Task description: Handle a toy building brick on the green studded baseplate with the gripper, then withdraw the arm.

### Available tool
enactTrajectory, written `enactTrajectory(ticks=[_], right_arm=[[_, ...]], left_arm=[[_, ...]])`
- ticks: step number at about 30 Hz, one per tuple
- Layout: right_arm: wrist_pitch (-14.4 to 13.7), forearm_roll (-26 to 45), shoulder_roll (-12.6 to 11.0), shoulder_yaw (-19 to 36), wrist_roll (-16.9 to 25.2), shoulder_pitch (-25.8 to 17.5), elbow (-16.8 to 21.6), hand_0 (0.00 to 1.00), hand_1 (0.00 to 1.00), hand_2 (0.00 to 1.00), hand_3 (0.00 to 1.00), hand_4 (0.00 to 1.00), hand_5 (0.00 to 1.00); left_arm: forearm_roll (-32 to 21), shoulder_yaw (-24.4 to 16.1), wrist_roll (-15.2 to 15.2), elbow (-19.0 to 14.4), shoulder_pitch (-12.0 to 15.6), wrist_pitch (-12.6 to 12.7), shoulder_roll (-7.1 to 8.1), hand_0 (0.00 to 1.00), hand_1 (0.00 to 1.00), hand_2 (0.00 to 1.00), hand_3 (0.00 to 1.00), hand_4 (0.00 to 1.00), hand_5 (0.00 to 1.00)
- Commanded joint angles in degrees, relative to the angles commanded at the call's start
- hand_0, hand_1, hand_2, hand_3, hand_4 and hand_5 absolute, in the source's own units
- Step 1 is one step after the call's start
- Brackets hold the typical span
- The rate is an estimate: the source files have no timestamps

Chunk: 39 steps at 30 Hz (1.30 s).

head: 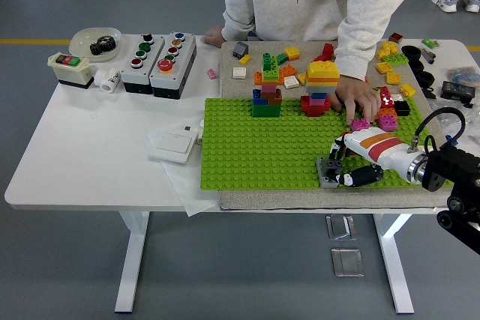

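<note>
Head view: the right hand's [346,162] fingers [335,151] are curled around a grey brick [327,171], one dark digit above it and another black one below, so the brick sits clamped between them. The brick rests at about the middle of the near edge of the green studded baseplate [255,151], on the plate's front margin. The hand's white shell with orange and red bands leads back to the black arm [450,174] entering from the lower right. The baseplate lies on a grey mat on the white table [97,148]. At its far edge stand a green-based stack [266,88] and a yellow-topped tower [321,84]. A person at the far side rests one hand [358,99] on pink bricks [379,120] just beside the tower. Control boxes [159,64] sit at the table's far left.
</note>
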Motion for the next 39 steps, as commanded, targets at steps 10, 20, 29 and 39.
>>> enactTrajectory(ticks=[10,20,29,39], right_arm=[[0.41,-0.29,0.08,0.06,-0.07,0.18,0.55,0.503,0.549,0.575,0.539,0.728,0.39],[0.89,-0.53,0.11,0.13,-0.22,0.14,0.49,0.504,0.559,0.585,0.543,0.733,0.385],[1.07,-0.58,0.19,0.35,-0.17,0.02,0.62,0.519,0.594,0.64,0.566,0.754,0.38],[0.57,-0.54,0.25,0.65,-0.12,-0.16,0.73,0.521,0.607,0.662,0.594,0.77,0.378]], left_arm=[[-0.2,0.18,-0.05,0.0,-0.08,0.0,0.02,0.785,0.708,0.605,0.541,0.534,0.557],[0.22,-0.21,0.05,0.0,0.0,0.02,-0.02,0.785,0.707,0.605,0.54,0.533,0.557],[-0.15,0.12,-0.02,0.0,0.05,0.0,0.01,0.785,0.708,0.606,0.541,0.534,0.557],[-0.2,0.31,0.01,0.0,0.14,-0.07,0.01,0.786,0.708,0.607,0.541,0.534,0.558]])
